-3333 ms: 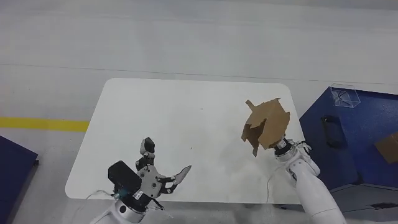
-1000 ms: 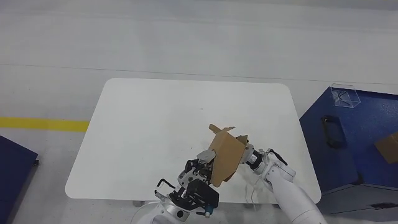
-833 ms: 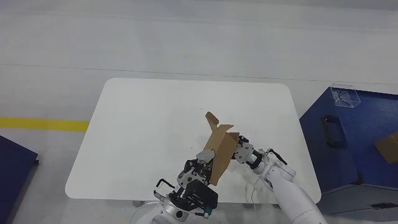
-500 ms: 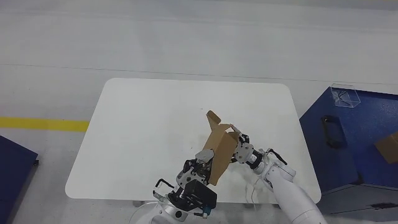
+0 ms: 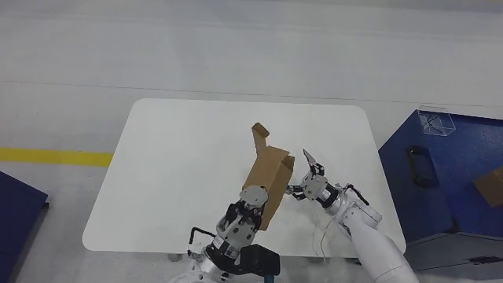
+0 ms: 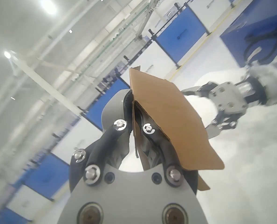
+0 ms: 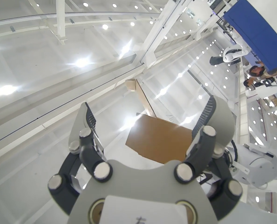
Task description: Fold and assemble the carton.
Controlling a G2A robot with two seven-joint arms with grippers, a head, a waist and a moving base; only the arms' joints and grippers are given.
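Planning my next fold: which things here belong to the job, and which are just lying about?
Job: carton, clamped in the left pincer; right pincer, open beside it; table.
Lying about: blue bin, clear box, cardboard scrap.

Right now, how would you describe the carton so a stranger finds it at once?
Look at the white table's edge nearest the robot. There the left pincer is shut on a brown cardboard carton. It is the only brown thing over the table, with a small flap at its far end.
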